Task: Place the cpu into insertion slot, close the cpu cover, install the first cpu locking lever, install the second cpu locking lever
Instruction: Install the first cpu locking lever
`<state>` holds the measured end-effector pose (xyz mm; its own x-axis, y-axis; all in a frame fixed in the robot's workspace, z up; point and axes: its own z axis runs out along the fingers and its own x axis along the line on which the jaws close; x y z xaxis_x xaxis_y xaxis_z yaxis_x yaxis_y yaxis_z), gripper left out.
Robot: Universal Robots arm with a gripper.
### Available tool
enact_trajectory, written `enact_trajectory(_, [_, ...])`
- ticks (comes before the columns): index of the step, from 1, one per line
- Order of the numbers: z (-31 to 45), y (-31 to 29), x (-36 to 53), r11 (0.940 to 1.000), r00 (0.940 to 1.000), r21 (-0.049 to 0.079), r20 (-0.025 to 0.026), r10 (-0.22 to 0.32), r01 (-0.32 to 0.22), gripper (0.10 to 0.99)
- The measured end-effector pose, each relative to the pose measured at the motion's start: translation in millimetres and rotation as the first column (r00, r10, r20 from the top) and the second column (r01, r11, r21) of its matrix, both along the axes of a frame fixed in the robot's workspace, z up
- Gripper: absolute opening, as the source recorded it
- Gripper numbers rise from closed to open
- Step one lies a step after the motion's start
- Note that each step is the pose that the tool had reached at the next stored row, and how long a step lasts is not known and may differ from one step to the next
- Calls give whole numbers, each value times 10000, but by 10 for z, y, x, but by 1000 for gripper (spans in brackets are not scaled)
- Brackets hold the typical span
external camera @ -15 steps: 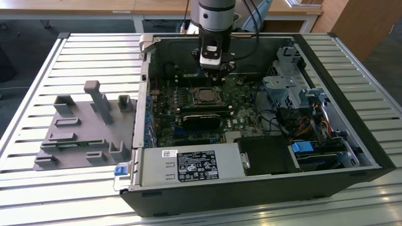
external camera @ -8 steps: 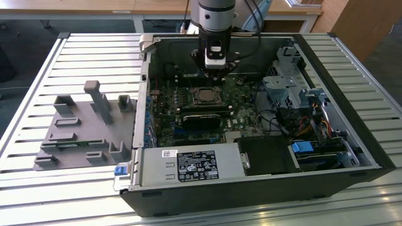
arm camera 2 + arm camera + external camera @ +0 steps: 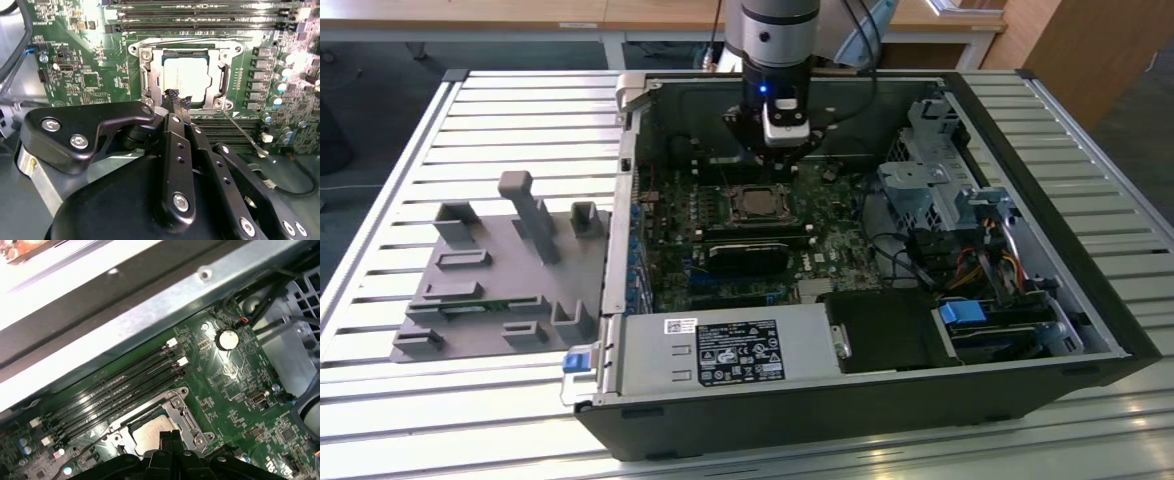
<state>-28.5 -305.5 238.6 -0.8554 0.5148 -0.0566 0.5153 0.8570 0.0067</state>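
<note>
Cpu [image 3: 186, 80]: seated flat in the insertion slot [image 3: 223, 75], pale metal face up; square, so no long axis; edges in line with the slot's frame and with the memory slots [image 3: 200, 15]. Seen also in the first wrist view [image 3: 149, 436].

Cpu cover [image 3: 185, 50]: lying down over the chip, which fills its window; silvery frame bordering all four sides, screws at the corners.

Locking lever [image 3: 245, 137]: thin wire rod running from a corner of the cover out across a second bank of dark slots, at a slant to the cover's edges; latched or not, cannot tell.

Gripper [image 3: 178, 96]: fingers drawn narrow, tips side by side, nothing between them; poised at the cover's edge on the side away from the memory slots, by the corner opposite the lever; touching the frame or just above it, cannot tell. In the exterior view [image 3: 781, 158] hanging straight down from the arm, just behind the socket.

Around, on the board: row of capacitors [image 3: 280, 85] beside the socket; coin cell [image 3: 227, 339] well apart from it; case wall [image 3: 150, 305] beyond the memory slots.

Around, in the exterior view: black block [image 3: 747, 258] just in front of the socket; power supply [image 3: 720, 350] at the near edge of the case; grey fixture [image 3: 494, 270] on the slatted table [image 3: 400, 420], to the exterior view's left.

In the way: nothing between the fingertips and the cover.
</note>
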Motion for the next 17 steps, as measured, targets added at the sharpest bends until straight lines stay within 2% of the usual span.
enact_trajectory(9, [0, 0, -1, 9955, 9955, -5, 0, 946, -946, 106])
enact_trajectory(17, [0, 0, -2, 9843, 9843, -11, -1, 1763, -1763, 106])
